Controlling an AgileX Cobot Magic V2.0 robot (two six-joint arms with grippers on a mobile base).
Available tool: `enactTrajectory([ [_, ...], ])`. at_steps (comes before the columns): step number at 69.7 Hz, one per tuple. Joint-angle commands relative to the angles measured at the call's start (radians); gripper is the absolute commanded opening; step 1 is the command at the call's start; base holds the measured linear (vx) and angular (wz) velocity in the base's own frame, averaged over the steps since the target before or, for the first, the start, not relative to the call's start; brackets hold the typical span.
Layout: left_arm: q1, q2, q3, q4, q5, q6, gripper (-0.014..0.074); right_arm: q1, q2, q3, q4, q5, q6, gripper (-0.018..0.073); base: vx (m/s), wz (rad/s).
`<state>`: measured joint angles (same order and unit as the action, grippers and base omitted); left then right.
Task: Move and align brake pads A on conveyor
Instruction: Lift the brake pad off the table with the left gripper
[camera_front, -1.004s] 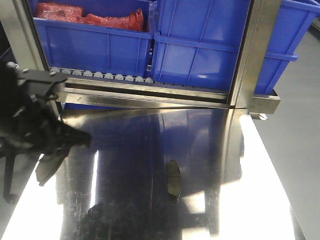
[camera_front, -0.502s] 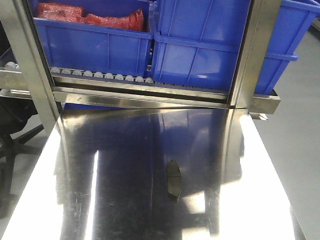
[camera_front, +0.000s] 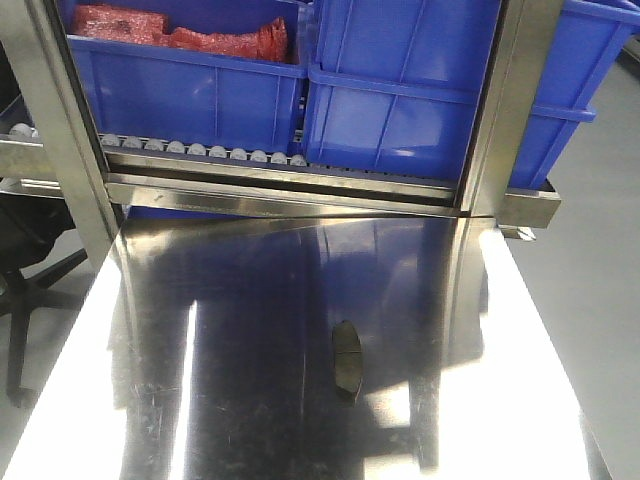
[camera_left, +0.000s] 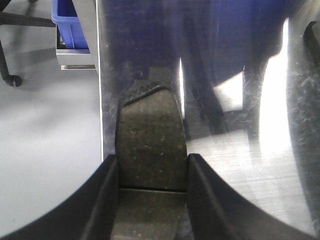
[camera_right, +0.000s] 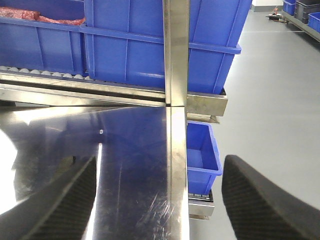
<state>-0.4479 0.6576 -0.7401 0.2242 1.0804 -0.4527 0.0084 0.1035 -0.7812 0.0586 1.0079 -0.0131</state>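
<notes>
Left wrist: left gripper (camera_left: 150, 161) clamps brake pad (camera_left: 150, 127) (unseen from front) | right gripper (camera_right: 160, 165) agape

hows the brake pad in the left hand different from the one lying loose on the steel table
Grip: the held brake pad is clamped in the left hand; the loose brake pad lies untouched. Place: held brake pad by the steel table edge, loose brake pad mid-table. Both dark, curved, cross-grooved.
</notes>
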Motion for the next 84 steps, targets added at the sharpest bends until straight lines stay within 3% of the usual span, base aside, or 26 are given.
enactTrajectory([
  [1,-0.004,-0.001,-0.03,0.013,-0.044,-0.014,-0.0006,-0.001,0.031,-0.018,-0.004,-0.072,-0.006,0.0498,0.0,0.0],
  [69,-0.004,-0.001,-0.03,0.013,-0.028,-0.014,-0.0006,-0.001,0.032,-0.018,-0.007,-0.109,-0.006,0.0498,0.0,0.0],
  [84,-0.004,-0.001,-0.03,0.013,-0.027,-0.014,-0.0006,-0.001,0.183,-0.018,0.057,-0.153,-0.006,0.0498,0.0,0.0],
])
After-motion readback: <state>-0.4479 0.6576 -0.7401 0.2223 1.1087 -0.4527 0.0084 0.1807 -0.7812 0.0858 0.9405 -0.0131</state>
